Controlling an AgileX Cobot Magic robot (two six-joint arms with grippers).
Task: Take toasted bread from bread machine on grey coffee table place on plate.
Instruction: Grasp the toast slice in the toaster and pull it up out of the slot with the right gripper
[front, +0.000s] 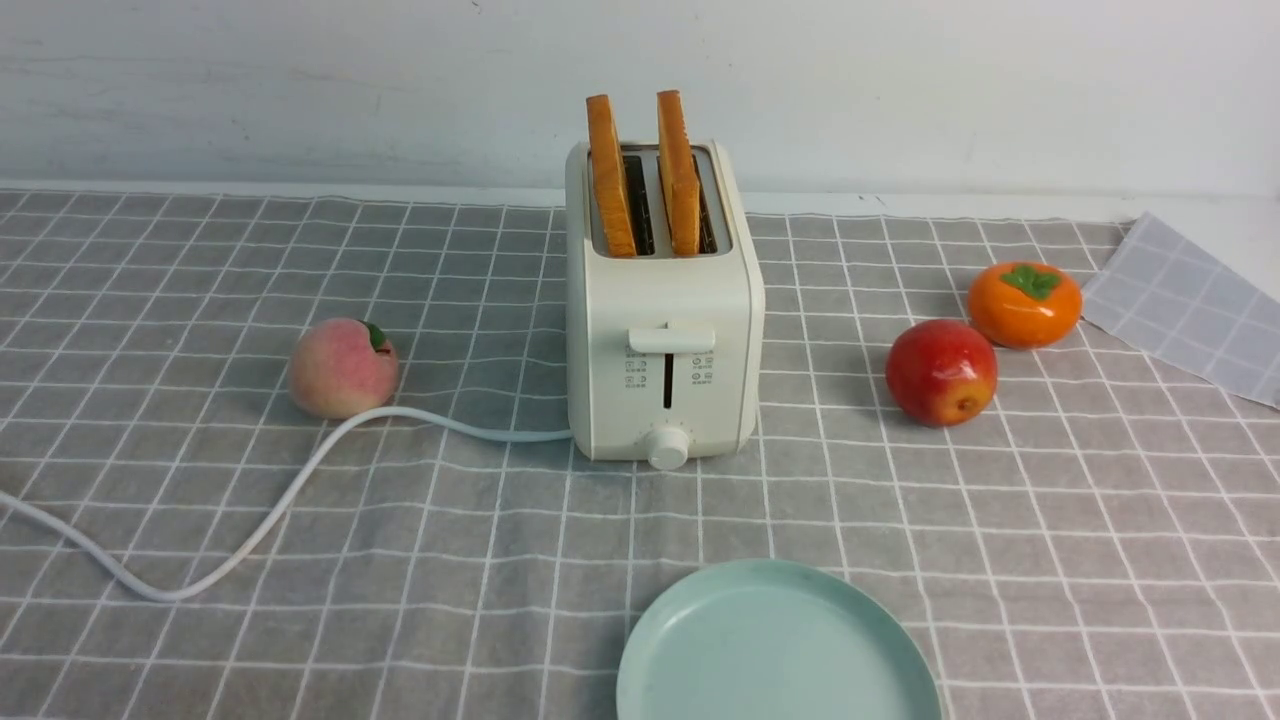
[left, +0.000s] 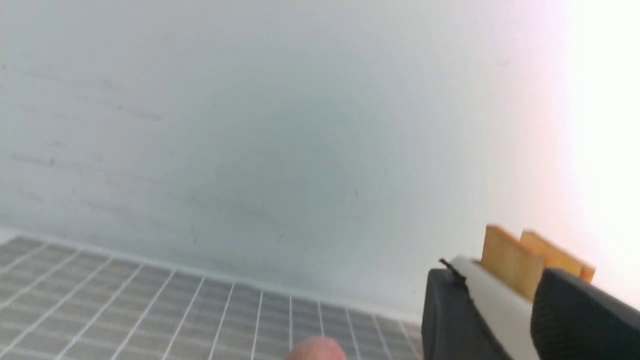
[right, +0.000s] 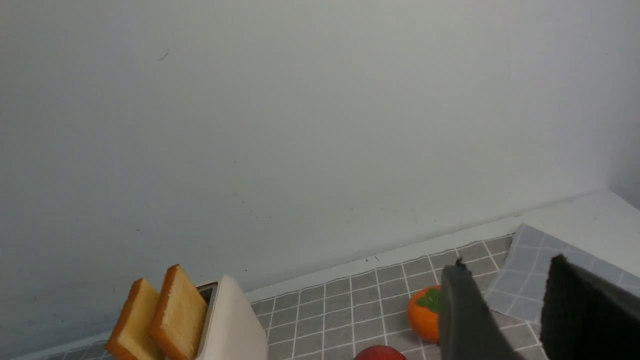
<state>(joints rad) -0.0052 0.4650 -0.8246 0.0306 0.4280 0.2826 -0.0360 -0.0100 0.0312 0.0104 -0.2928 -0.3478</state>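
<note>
The cream-white bread machine (front: 665, 330) stands mid-table on the grey coffee table (front: 1050, 520). Two slices of toasted bread (front: 610, 175) (front: 678, 170) stick upright out of its slots. The mint-green plate (front: 775, 650) lies empty at the near edge, in front of the toaster. Neither arm shows in the front view. In the left wrist view my left gripper (left: 497, 275) is open, with the bread (left: 510, 260) and toaster (left: 492, 295) seen far off through the gap. My right gripper (right: 507, 264) is open and empty, away to the side of the bread (right: 180, 312) and toaster (right: 230, 325).
A peach (front: 342, 367) sits left of the toaster, and the white cord (front: 250, 520) curls past it to the left edge. A red apple (front: 940, 372) and an orange persimmon (front: 1024, 303) lie to the right. A paler checked cloth (front: 1190, 300) covers the far right corner. A wall stands close behind.
</note>
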